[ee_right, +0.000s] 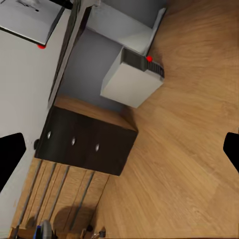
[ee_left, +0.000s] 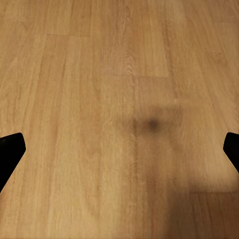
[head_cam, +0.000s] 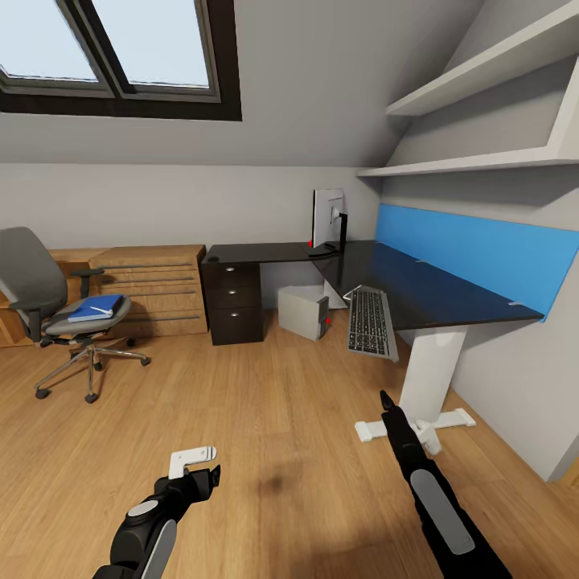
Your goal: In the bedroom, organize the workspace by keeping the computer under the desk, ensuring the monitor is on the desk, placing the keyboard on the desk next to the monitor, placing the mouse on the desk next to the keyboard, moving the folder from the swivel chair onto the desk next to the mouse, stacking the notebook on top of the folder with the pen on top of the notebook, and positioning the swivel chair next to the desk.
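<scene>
Hanging low over the wooden floor [head_cam: 265,450], the left pincer [head_cam: 195,461] holds nothing, and in its wrist view the two dark fingertips [ee_left: 11,149] sit far apart at opposite edges with bare planks between them. The right pincer [head_cam: 387,400] reaches forward toward the white leg of the table [head_cam: 430,374]; its wrist view likewise shows the fingertips [ee_right: 10,152] spread wide, nothing between them.

Ahead of the right pincer, the keyboard [head_cam: 370,322] lies at the near edge of the black L-shaped table [head_cam: 418,285], partly overhanging it. Farther beyond, at the table's corner, the monitor [head_cam: 328,219] stands upright, edge-on to the head camera. The grey computer [head_cam: 304,312] sits on the floor beneath the table, near the dark drawer unit [head_cam: 232,301]; the right wrist view looks straight toward both, computer [ee_right: 132,77] and drawers [ee_right: 84,142].

Well off to the left of the left pincer, the swivel chair [head_cam: 48,310] stands away from the table, carrying a blue folder [head_cam: 96,308] on its seat with something small and white lying on top, too small to identify.

No brand, label or writing is legible on any item.
</scene>
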`<state>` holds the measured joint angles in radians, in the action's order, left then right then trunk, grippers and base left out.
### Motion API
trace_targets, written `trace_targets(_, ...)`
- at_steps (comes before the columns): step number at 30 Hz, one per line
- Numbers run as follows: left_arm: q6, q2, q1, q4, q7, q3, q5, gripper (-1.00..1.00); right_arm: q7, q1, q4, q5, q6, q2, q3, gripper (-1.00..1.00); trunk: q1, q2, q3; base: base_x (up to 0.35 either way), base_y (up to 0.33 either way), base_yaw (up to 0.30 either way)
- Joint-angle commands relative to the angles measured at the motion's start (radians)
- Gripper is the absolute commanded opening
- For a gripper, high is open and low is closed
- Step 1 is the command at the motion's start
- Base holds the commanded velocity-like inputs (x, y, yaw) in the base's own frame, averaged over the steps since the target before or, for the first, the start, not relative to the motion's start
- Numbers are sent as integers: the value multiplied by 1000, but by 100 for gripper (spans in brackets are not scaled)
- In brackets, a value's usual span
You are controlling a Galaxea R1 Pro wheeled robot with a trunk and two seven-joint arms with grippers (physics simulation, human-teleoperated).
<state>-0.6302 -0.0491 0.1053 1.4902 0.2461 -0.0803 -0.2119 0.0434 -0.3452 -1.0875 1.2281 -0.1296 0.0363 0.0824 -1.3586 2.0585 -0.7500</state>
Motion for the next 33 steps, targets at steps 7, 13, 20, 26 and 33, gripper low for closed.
trace_targets(7,-4,1,1,-2,8,-1,-11,100,-45,-1,-47,167,-40,-56,-50,100,0,0,-1,0,0,0)
trace_targets(13,-5,1,1,-5,7,-1,-12,100,-102,-1,-55,237,-45,-70,-58,100,0,0,-1,0,0,0)
trace_targets(20,-4,3,1,-24,6,-1,-12,100,-182,0,-56,247,-49,-73,-57,100,0,0,-1,165,0,0)
trace_targets(26,-5,3,1,-28,5,-1,-12,100,-201,-1,-54,245,-50,-73,-57,100,0,0,-1,66,0,0)
trace_targets(33,-3,3,1,-38,5,-1,-11,100,-200,-1,-53,247,-50,-72,-59,100,0,0,-1,130,0,0)
